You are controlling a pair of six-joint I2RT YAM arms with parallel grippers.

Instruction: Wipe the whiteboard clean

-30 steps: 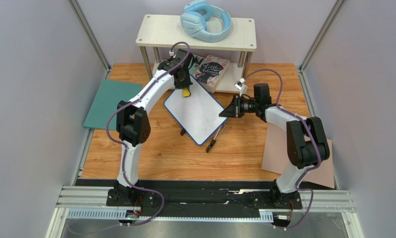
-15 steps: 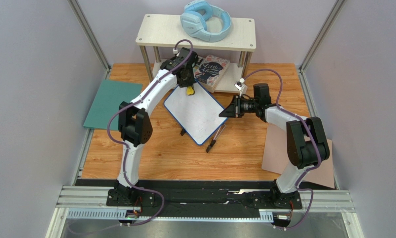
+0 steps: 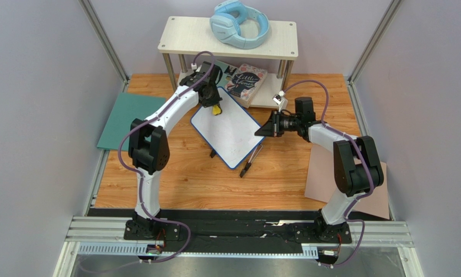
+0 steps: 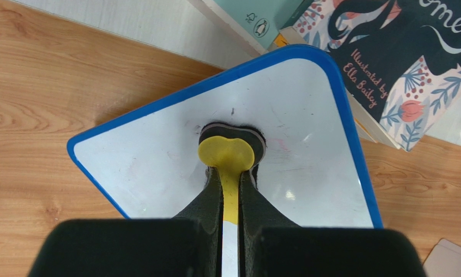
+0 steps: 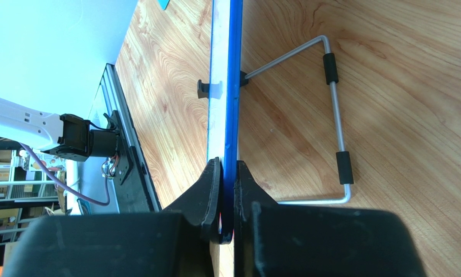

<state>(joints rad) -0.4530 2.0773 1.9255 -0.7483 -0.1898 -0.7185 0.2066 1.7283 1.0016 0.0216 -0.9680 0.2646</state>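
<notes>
whiteboard (image 3: 227, 134): far-middle of tabletop (image 3: 186, 184), just in front of shelf (image 3: 175, 36), propped at a tilt
left gripper (image 3: 214, 104): clenched on yellow eraser (image 3: 216, 109), pad pressed on board's far corner area
right gripper (image 3: 260, 131): clamped on board's right edge
left wrist only: faint pink smear (image 4: 282, 144) just right of eraser (image 4: 227, 153); fingers (image 4: 207, 196) pinching its thin yellow handle
right wrist only: board edge-on (image 5: 233, 86), wire stand (image 5: 337, 115) behind it, black clip on front face
top only: blue headphones (image 3: 238, 24) on shelf top, teal sheet (image 3: 123, 118) at left edge, tan-pink sheet (image 3: 325, 173) at right edge
writing: "Illustrated by Ella Bailey" on book (image 4: 400, 63); "Little Women" legible from above
change: eraser slid back left and nearer than half a second ago; left elbow swung toward left edge; right arm unchanged
</notes>
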